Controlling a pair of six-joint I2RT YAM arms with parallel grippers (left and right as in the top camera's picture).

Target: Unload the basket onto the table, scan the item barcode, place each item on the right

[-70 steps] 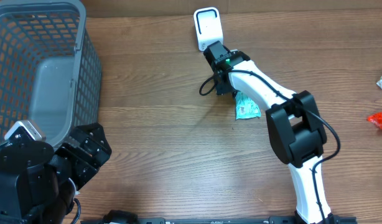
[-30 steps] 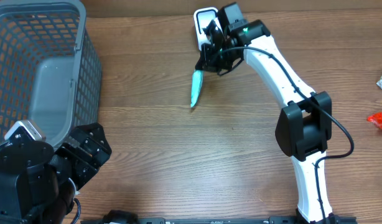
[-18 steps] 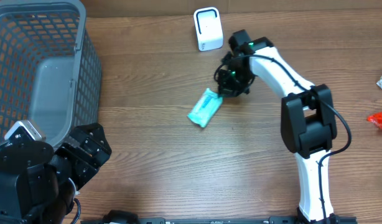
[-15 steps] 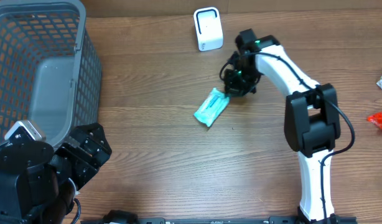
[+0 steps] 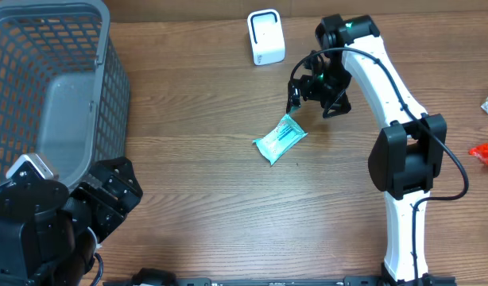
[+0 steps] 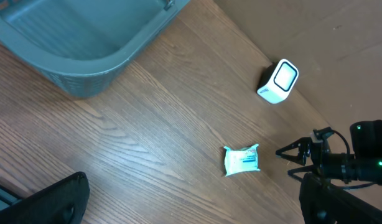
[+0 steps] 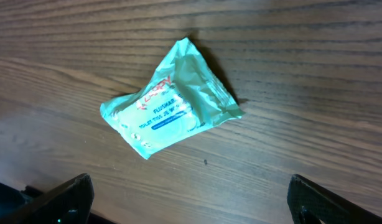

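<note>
1. The right gripper [image 5: 317,99] hovered over the brown wooden table [image 5: 188,167] with its two fingers spread wide and nothing between them.
2. The small teal plastic packet with printed text [image 5: 280,138] lay flat on the wood, just below and left of that gripper in the overhead view and apart from both fingers.
3. The small white box-shaped scanner [image 5: 265,36] stood at the far edge of the table, well apart from the packet.
4. The left gripper [image 6: 194,180] hung near the front left corner, its fingers also wide apart and empty.
5. The grey plastic mesh basket [image 5: 117,87] stood at the far left.
</note>
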